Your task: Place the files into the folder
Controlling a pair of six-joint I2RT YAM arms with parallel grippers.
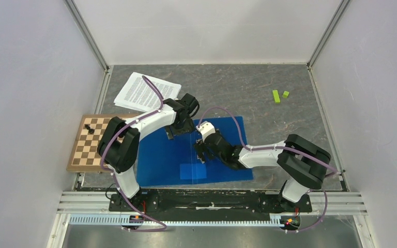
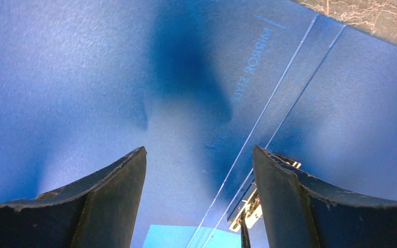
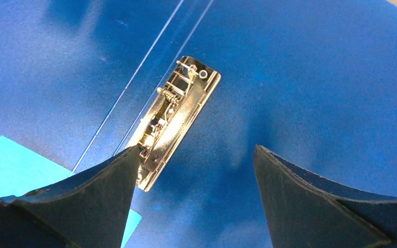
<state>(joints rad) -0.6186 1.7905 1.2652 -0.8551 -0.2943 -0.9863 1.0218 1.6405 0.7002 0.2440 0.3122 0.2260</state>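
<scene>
Right wrist: your wide-open right gripper (image 3: 196, 150) could snag the silver metal clip (image 3: 178, 116) of the flat blue plastic folder (image 3: 315, 77); left gripper (image 2: 199, 150) wide too.

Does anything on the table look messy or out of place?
The files at the far left are fanned, their sheets skewed rather than squared. The folder lies open, metal clip exposed, with the left gripper and right gripper open above it. Nothing looks spilled or damaged.

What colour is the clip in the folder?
The clip is shiny silver. The right wrist view shows it best.
</scene>
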